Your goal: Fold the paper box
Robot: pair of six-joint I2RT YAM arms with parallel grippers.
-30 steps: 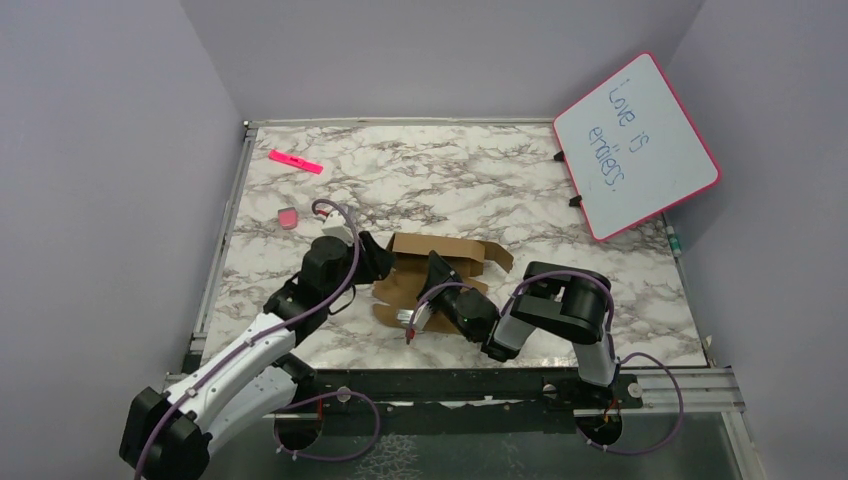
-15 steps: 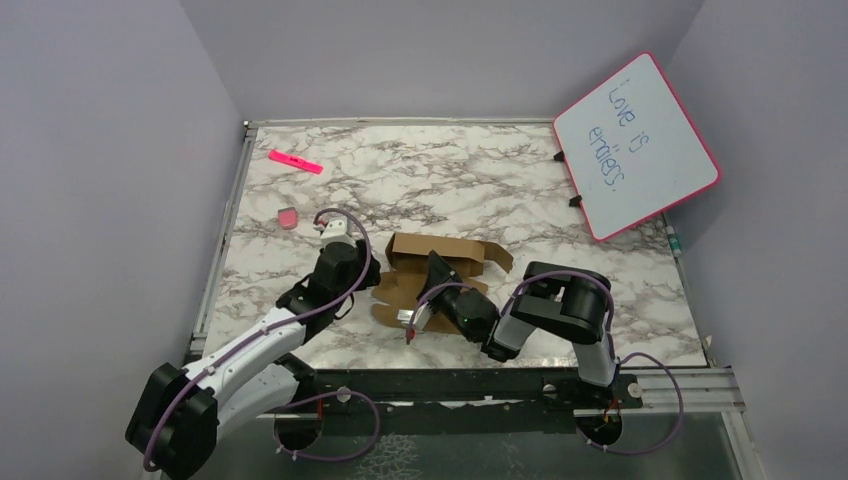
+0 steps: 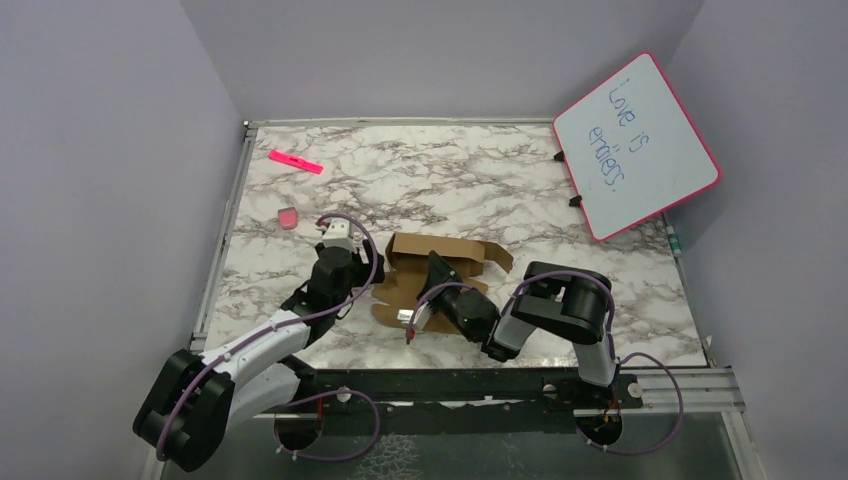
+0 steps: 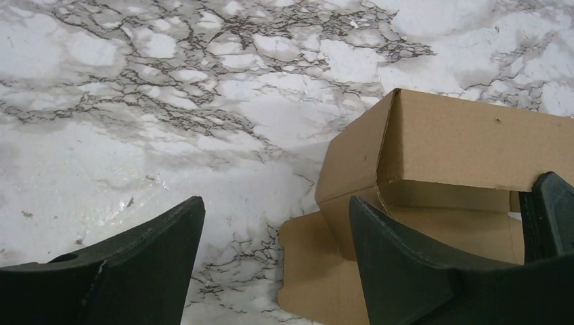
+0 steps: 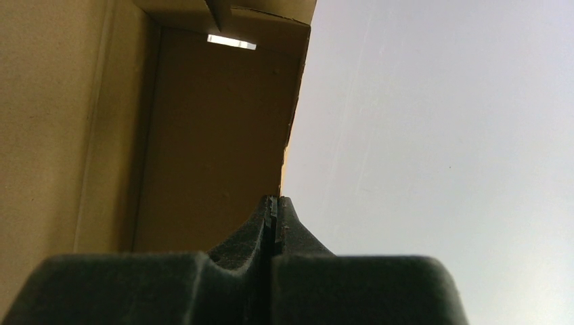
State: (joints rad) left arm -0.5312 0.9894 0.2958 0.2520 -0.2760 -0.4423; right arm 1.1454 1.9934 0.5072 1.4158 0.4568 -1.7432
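- While it's only half folded, the paper box (image 3: 465, 252) sits open on the table (image 3: 450, 180), well apart from the whiteboard (image 3: 635, 145), toward the arms.
- Right gripper (image 5: 274, 203) is pressed together, pinching a box wall's edge.
- Left gripper (image 4: 274, 210) is spread wide on the box's far-from-whiteboard side.

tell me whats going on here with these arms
Two robot arms are folding a paper box on the marble table. The box is partly formed, with walls up and flaps loose. The right pincer is shut and reaches into it, its tips at the edge of one wall; whether it pinches that wall is unclear. The left pincer is open just off the box's left end, holding nothing.
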